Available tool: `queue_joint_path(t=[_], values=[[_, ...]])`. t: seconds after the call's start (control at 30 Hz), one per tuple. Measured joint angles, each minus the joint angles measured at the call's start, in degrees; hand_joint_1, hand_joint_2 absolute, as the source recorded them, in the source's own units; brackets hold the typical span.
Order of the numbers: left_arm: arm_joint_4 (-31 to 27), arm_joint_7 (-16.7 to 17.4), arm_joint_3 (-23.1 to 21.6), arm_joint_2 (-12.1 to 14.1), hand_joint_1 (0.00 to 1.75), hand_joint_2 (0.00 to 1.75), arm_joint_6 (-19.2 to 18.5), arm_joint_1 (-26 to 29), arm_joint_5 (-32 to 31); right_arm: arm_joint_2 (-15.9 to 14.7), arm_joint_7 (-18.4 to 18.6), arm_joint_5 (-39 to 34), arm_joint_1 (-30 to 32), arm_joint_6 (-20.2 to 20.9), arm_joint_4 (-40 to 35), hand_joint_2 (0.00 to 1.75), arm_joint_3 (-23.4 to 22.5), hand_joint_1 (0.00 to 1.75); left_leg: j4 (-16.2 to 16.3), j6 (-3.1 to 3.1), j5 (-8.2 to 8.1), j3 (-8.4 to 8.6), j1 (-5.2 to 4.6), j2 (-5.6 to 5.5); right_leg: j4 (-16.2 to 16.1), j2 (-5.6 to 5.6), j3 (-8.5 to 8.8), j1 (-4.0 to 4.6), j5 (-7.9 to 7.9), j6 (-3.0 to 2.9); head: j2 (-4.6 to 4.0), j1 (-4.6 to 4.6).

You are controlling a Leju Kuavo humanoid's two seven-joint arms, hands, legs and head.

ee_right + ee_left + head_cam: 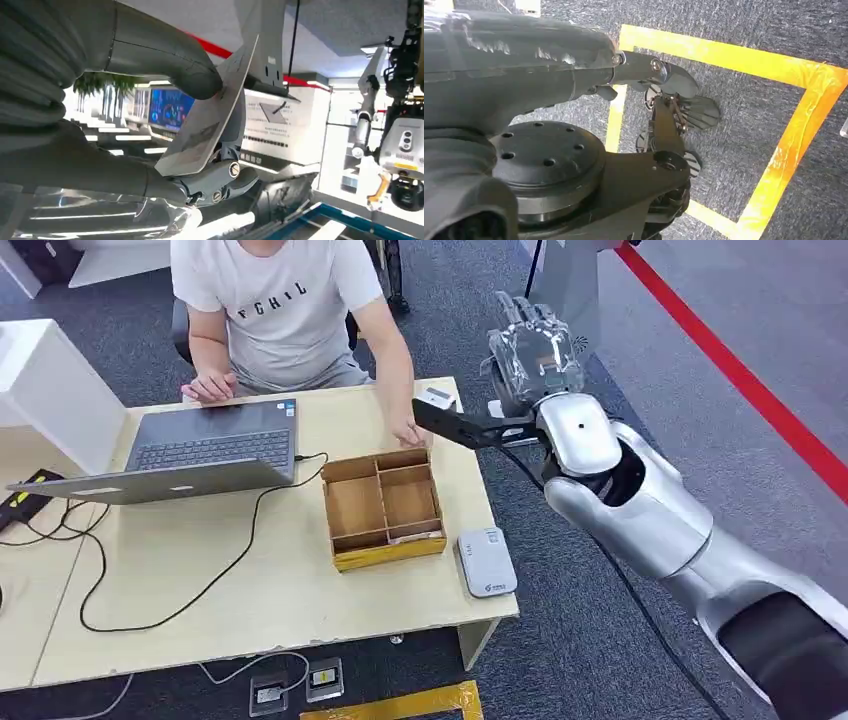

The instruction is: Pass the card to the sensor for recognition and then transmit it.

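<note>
My right hand (533, 352) is raised high beyond the table's right edge, its back toward the head camera. In the right wrist view this right hand (150, 100) pinches a pale grey card (202, 127) between thumb and fingers, the card standing edge-on. The sensor, a light grey card reader (486, 562), lies flat on the table's front right corner, well below and nearer than the hand. My left hand (524, 65) hangs over the floor, its thumb (659, 75) stretched out with nothing in it.
A wooden box (383, 505) with compartments stands left of the reader. A seated person reaches a hand (408, 432) to the box's far edge; another card (435, 397) lies behind it. An open laptop (205, 445) and cables occupy the table's left. Red floor tape (740, 380) runs right.
</note>
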Motion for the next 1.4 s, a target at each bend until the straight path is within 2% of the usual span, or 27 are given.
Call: queue_joint_path(t=[0.13,0.43,0.53,0.77,1.4], values=[[0.0,0.0,0.0,0.0,0.00,0.00,0.3,0.0,0.2,1.0,0.5,-1.1,-5.4,3.5,0.0,1.75,4.5,1.75,0.0,-0.01,0.01,0.01,0.01,0.00,0.0,0.00,0.01,0.01,0.00,0.00,0.00,-0.02],[0.0,0.0,0.0,0.0,0.00,0.00,0.5,0.0,0.2,2.1,1.0,-2.0,-9.6,3.9,0.0,1.75,10.0,1.75,0.0,-0.03,0.02,0.00,0.02,-0.03,0.0,-0.02,0.01,0.02,0.00,0.00,0.00,-0.02],[0.0,0.0,0.0,0.0,0.00,0.00,0.4,0.0,0.2,3.0,-0.7,-4.4,-10.0,3.3,0.1,1.75,11.3,1.75,0.0,-0.03,0.02,-0.02,0.02,-0.03,0.0,-0.02,0.01,0.03,0.00,0.00,0.00,0.00],[0.0,0.0,0.0,-0.1,0.00,0.00,0.2,0.0,0.3,4.9,-0.5,-5.8,-10.4,1.3,0.7,1.75,15.0,1.75,0.0,-0.04,0.03,0.00,0.05,-0.05,0.0,-0.04,0.00,0.06,0.00,-0.01,0.00,-0.02],[0.0,0.0,-0.3,0.0,0.00,0.00,0.2,0.0,0.3,6.2,-0.5,-9.4,-10.8,-1.5,5.4,1.75,22.1,1.75,0.0,-0.04,0.03,-0.04,0.05,-0.04,0.0,-0.02,-0.05,0.05,0.00,-0.01,0.00,-0.02]])
